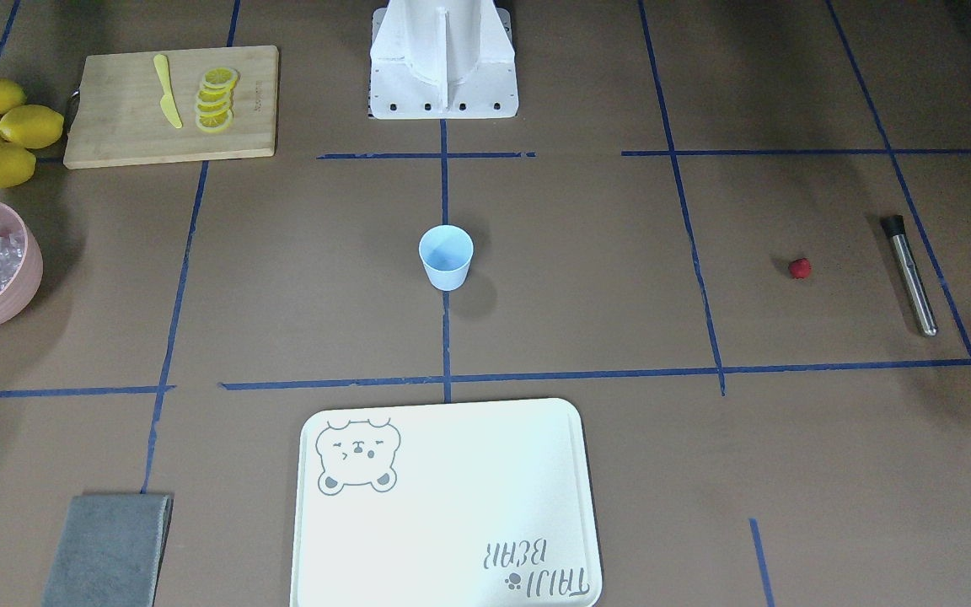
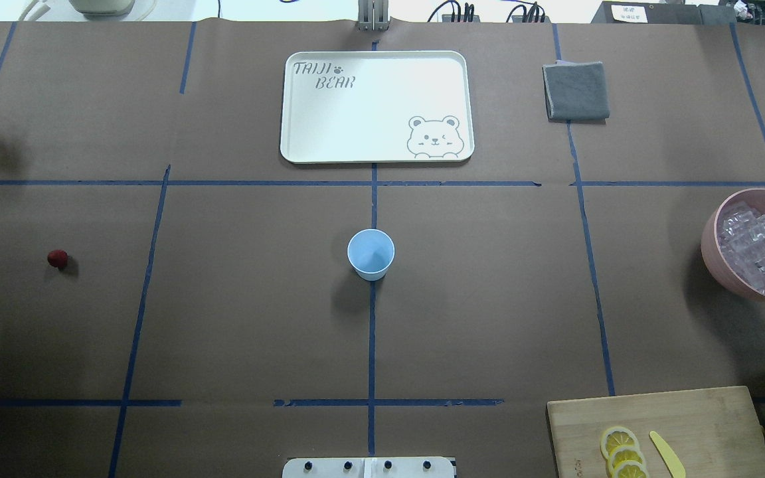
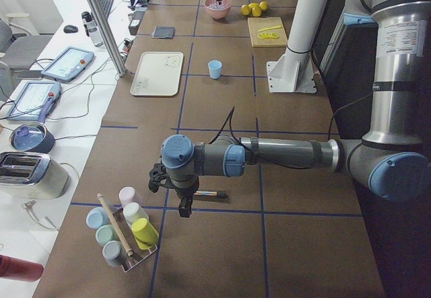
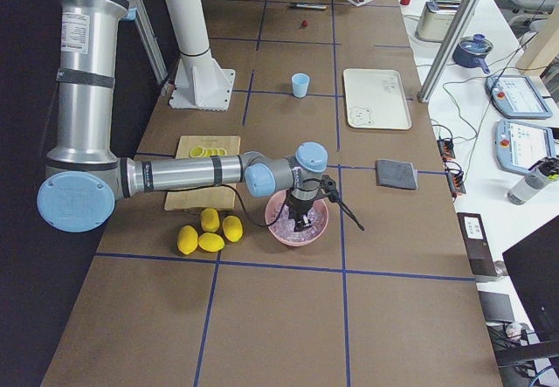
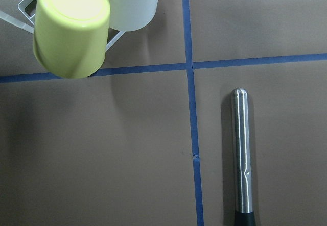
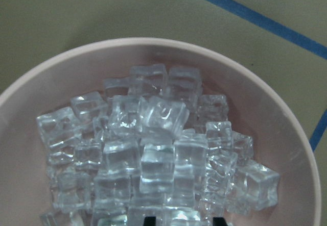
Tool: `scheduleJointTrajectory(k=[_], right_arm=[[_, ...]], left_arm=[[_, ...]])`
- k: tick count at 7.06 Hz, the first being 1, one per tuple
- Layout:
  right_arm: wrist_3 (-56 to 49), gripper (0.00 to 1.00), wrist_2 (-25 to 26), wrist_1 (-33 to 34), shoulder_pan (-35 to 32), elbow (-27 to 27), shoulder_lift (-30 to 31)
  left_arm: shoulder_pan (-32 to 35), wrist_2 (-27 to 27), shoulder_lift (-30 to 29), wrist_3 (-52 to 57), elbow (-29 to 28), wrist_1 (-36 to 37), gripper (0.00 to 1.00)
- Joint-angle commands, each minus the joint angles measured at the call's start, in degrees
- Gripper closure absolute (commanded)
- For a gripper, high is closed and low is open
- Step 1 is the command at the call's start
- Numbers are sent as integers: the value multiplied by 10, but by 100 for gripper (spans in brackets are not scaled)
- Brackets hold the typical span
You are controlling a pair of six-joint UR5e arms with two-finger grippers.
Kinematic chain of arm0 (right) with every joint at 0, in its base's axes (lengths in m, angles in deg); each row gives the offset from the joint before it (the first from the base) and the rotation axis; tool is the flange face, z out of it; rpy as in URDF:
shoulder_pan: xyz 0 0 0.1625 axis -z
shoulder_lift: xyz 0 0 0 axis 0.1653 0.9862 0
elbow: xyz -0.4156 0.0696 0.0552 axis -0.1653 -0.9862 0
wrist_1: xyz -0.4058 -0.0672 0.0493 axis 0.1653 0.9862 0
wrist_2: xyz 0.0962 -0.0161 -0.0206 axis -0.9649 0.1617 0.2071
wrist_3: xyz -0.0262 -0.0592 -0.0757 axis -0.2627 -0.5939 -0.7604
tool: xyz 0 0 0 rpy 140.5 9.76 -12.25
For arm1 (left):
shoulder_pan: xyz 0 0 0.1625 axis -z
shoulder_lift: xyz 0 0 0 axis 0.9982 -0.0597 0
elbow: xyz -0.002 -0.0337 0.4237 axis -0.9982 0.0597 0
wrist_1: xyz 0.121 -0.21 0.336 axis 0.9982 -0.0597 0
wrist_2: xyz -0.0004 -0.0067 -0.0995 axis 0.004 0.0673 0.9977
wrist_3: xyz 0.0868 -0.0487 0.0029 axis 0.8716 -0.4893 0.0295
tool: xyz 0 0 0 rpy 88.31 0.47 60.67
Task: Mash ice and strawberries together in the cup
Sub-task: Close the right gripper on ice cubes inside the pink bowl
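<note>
Right wrist-mounted view shows the right gripper (image 6: 184,221) with jaws spread just above the ice (image 6: 153,149) heaped in the pink bowl (image 6: 61,68). The cubes look hard, slick and light. I judge one is best pinched across two flat faces from the top of the heap, or it may squirt out.

Overhead, the bowl sits at 3 o'clock from the light-blue cup (image 2: 370,253), which appears empty. The strawberry (image 2: 58,259), small and likely to roll, lies well apart at 9 o'clock.

The left gripper (image 3: 183,204) hangs near the steel muddler (image 5: 241,154); its jaws are spread wide. On the brown paper worktop (image 2: 489,299), taped in blue, the cup stands well apart from everything else.
</note>
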Motion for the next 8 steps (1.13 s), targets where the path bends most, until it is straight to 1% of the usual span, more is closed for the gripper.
scheduleJointTrajectory(k=[1,2,3,4,5,6,7,8], right_arm=[[-14,100,0,0,-1,0,1],[-36,100,-1,1,-3,4,4],[-36,100,-7,8,-25,22,8],[-37,100,-11,35,-50,70,20],[-36,100,-10,80,-66,125,33],[-35,100,-11,129,-75,170,28],[-27,100,-14,154,-75,194,13],[-16,100,-34,162,-75,194,-16]], left_arm=[[0,0,-1,0,0,0,0],[0,1,-1,0,1,0,0],[0,0,-1,0,2,0,0],[0,0,-1,0,2,0,0],[0,0,-1,0,2,0,0],[0,0,-1,0,2,0,0],[0,1,-1,0,2,0,0],[0,1,-1,0,1,0,0]])
